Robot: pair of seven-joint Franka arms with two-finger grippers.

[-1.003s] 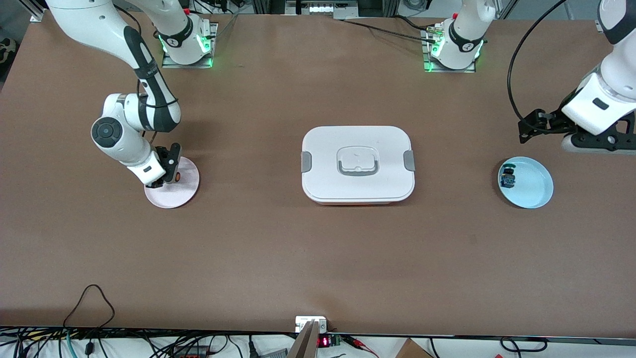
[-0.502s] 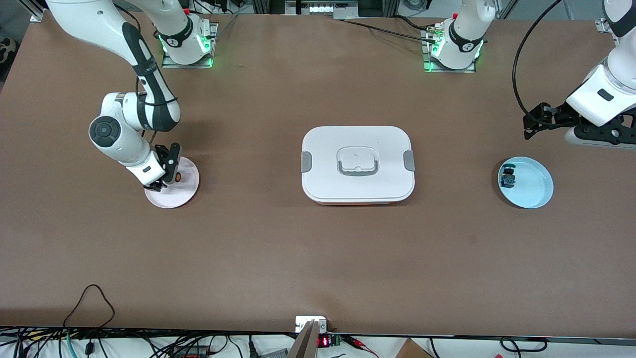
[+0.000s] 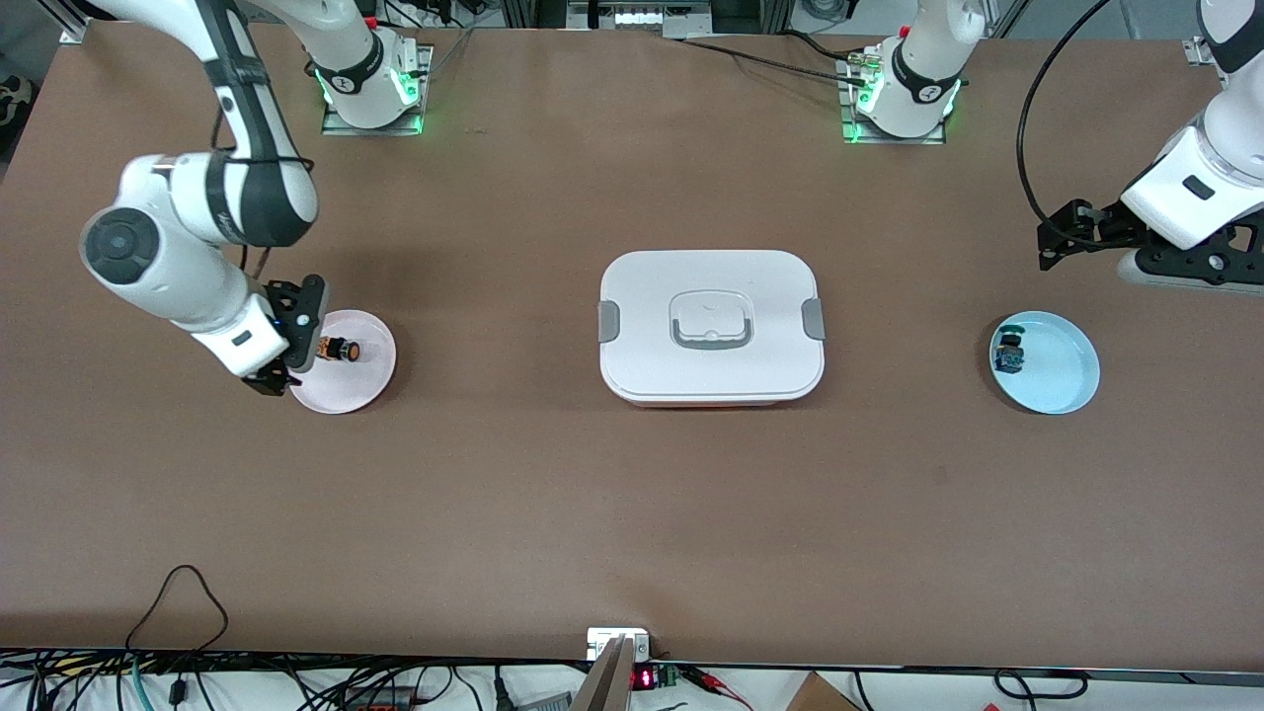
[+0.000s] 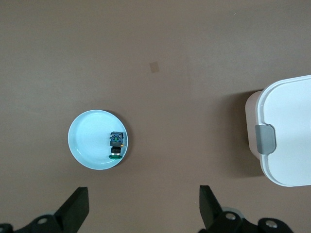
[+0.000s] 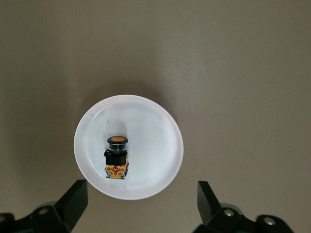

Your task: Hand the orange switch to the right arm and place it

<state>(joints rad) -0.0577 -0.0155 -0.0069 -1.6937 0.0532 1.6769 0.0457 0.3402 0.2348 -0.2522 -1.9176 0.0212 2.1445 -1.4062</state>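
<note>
Right hand (image 3: 281, 341) spread over pink plate (image 3: 367, 380), mid-left of frame.
Orange switch (image 3: 341, 348) lying on plate, released; left hand (image 3: 1062, 242) spread, waiting upper right.

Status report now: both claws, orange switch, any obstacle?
Right claw open, over pink plate edge. Left claw open, waiting above blue plate. Orange switch lying on pink plate. Nothing in the way.
</note>
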